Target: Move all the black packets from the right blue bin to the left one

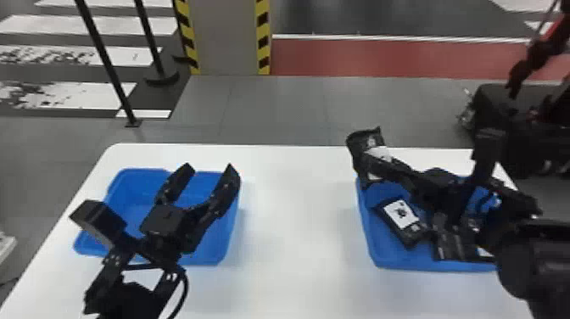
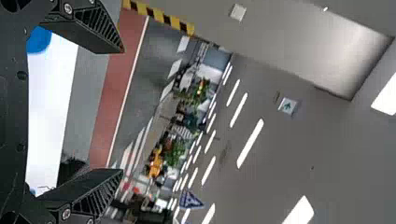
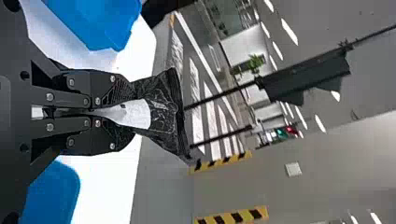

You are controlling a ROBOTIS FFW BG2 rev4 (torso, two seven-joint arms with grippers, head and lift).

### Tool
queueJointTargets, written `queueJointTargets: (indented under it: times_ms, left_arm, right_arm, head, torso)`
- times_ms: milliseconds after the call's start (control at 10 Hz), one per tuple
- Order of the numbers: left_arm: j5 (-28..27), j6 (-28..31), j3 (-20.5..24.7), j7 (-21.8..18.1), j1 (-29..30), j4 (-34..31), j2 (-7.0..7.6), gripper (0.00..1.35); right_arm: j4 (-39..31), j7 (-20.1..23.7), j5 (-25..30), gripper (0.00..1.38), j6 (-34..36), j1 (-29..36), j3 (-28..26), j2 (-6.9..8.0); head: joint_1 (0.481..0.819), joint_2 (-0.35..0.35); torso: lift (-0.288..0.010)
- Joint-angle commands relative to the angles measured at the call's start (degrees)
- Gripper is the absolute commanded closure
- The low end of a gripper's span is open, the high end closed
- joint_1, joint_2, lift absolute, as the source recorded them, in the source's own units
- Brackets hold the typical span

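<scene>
In the head view my right gripper (image 1: 381, 163) is over the left edge of the right blue bin (image 1: 373, 250), shut on a black packet (image 1: 364, 148) with a white label. The right wrist view has the same packet (image 3: 163, 112) pinched by the right gripper (image 3: 133, 112). Beneath the arm, the right bin holds several other black packets (image 1: 400, 216), partly hidden by it. My left gripper (image 1: 210, 169) stands open above the left blue bin (image 1: 233, 237), whose visible floor is bare; in its wrist view the left gripper (image 2: 122, 112) has nothing between its fingers.
Both bins stand on a white table (image 1: 297, 212), with a gap of tabletop between them. Beyond the table are a striped pillar (image 1: 231, 38), black posts (image 1: 106, 63) and, at the right, a dark bulky object (image 1: 487, 102).
</scene>
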Motion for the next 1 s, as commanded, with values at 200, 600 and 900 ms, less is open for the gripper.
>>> queueJointTargets:
  times_ms: [200, 600, 900]
  left_arm:
    - [1.96, 21.06, 1.21, -5.05, -2.18, -8.31, 0.18, 0.12]
    - [3.63, 28.79, 1.82, -6.54, -3.16, -8.6, 0.62, 0.12]
    - [5.03, 26.82, 2.61, -6.63, -3.3, -8.74, 0.35, 0.12]
  right_arm:
    - [3.55, 8.21, 1.86, 1.28, 8.79, -9.75, 8.69, -0.05]
    - [4.4, 11.38, -3.06, 1.28, 12.73, -13.68, 19.06, 0.38]
    - [5.8, 11.9, -4.55, 1.28, 13.86, -15.23, 23.28, 0.3]
  head:
    - [0.695, 0.018]
    - [0.695, 0.095]
    - [0.695, 0.156]
  torso:
    - [-0.11]
    - [-0.11]
    - [-0.11]
